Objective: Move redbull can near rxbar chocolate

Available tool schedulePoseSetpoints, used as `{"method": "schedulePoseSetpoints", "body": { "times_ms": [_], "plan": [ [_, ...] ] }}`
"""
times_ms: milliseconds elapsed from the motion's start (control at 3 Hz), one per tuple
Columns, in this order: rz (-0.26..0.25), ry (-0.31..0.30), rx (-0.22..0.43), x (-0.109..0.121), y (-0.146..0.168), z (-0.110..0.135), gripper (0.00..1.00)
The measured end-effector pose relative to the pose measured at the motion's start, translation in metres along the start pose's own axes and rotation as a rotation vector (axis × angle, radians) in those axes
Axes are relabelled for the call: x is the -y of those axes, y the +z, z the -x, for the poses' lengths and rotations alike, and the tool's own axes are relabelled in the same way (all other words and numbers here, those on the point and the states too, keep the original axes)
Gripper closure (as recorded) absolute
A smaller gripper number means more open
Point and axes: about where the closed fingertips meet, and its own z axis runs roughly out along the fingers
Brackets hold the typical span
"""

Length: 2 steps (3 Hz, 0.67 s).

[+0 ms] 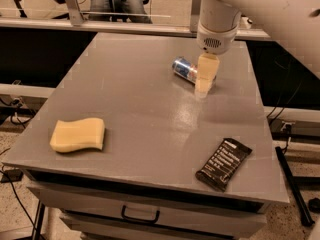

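The redbull can [184,69], blue and silver, lies on its side on the far part of the grey table [140,114]. My gripper [205,80] hangs from the white arm just in front of the can's right end and hides that end. The rxbar chocolate [223,163], a black wrapper with white text, lies flat near the table's front right corner, well apart from the can.
A pale yellow sponge [78,134] lies near the front left of the table. A drawer with a handle [140,217] sits under the tabletop. Metal rails run behind the table, and cables and a black pole are on the floor at the right.
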Motion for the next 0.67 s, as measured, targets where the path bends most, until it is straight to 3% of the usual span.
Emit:
{"method": "schedulePoseSetpoints", "body": {
  "times_ms": [667],
  "plan": [
    [0.025,0.041,0.003,0.011,0.018,0.017,0.00]
  ]
}}
